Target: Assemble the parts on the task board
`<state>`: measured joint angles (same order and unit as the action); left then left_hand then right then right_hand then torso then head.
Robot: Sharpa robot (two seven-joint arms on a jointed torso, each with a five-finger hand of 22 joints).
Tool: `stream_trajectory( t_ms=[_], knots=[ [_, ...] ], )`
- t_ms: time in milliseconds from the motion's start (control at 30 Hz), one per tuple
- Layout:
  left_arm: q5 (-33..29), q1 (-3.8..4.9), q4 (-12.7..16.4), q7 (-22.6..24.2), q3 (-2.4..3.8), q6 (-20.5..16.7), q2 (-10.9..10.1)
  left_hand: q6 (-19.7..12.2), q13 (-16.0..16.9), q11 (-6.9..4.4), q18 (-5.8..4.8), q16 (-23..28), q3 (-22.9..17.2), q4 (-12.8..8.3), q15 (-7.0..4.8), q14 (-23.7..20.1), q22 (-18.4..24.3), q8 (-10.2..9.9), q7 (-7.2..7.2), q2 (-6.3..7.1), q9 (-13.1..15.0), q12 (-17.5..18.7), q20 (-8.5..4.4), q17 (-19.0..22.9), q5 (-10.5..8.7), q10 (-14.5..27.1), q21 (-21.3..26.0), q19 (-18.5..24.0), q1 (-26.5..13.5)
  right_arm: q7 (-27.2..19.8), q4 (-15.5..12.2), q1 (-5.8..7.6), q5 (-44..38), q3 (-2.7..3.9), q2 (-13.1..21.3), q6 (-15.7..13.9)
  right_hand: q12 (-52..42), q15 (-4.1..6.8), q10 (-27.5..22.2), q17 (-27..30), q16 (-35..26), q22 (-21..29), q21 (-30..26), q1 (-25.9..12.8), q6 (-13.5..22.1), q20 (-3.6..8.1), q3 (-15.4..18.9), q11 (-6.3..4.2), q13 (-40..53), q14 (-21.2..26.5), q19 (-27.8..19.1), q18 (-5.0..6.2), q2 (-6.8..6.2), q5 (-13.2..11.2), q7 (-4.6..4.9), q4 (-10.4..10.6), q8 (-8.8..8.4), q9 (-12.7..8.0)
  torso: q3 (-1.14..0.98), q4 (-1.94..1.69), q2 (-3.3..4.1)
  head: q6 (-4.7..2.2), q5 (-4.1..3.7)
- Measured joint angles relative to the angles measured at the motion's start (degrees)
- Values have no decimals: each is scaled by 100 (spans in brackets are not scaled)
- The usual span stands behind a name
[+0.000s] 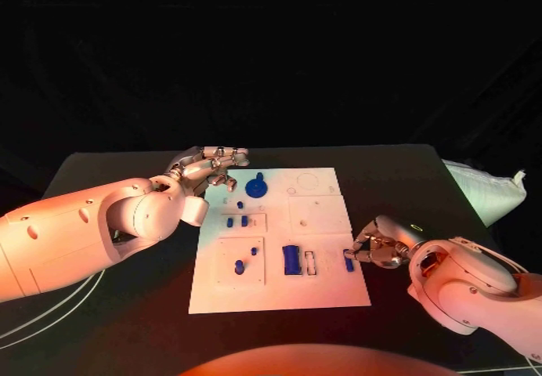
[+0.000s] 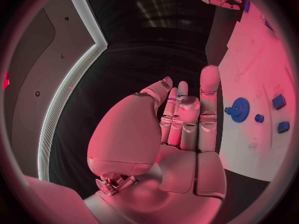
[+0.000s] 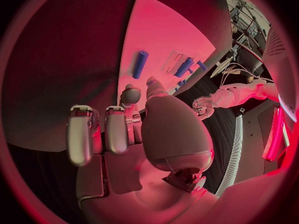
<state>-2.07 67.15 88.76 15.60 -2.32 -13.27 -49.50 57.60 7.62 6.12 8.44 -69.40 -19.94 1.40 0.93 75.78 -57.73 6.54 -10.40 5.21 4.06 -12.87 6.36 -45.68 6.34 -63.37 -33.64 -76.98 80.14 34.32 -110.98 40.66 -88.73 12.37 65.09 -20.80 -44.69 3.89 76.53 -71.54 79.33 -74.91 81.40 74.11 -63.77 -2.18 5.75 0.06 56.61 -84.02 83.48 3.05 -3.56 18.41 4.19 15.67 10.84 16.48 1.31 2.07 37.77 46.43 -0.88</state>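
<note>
While several blue parts [image 1: 291, 259] sit scattered on the task board [image 1: 322, 294], most look set in place. Left hand [image 1: 210, 168] hovers by the board's far-left corner near the blue gear [image 1: 258, 187], fingers apart, holding nothing. Right hand [image 1: 376, 247] at the board's right edge by a small blue piece [image 1: 349, 265]; grip: cannot tell. Left wrist view shows gear teeth [image 2: 238, 108].

The left hand [image 1: 209, 168] covers the task board's [image 1: 327, 294] far left corner; the board's engraved outlines are visible
</note>
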Motion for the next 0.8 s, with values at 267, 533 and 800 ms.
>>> stream_trajectory(
  t_ms=[267,533,800],
  knots=[
    [0,-1,-9,-2,0,4,5,0,0,0,0,0,0,0,0,0,0,0,0,0,0,0,0,0,0,0,0,0,0,0,39,-37,-122,0,-85,196,0,0,0,0,0,0,0,0,-1,0,0,0,16,0,0,0,0,0,-1,0,0,5,7,-10,1,12,2],
    [1,-3,-9,-4,-1,9,9,0,-1,0,0,0,0,0,0,0,0,0,0,0,0,0,0,0,0,0,0,0,0,0,85,-43,-247,0,-158,344,0,0,21,-18,0,1,0,289,-18,0,-57,-21,33,0,0,0,27,-108,-18,-76,-28,49,10,-24,4,22,-9],
    [1,-3,-1,-6,-1,12,2,0,2,0,0,0,0,0,0,0,0,0,0,0,0,-25,0,10,0,0,0,0,0,0,153,-59,-482,-2,-246,550,0,0,21,-39,0,1,0,454,-18,0,-80,-20,34,0,0,0,45,-386,-19,-144,-50,87,11,-37,7,42,1]
  ],
)
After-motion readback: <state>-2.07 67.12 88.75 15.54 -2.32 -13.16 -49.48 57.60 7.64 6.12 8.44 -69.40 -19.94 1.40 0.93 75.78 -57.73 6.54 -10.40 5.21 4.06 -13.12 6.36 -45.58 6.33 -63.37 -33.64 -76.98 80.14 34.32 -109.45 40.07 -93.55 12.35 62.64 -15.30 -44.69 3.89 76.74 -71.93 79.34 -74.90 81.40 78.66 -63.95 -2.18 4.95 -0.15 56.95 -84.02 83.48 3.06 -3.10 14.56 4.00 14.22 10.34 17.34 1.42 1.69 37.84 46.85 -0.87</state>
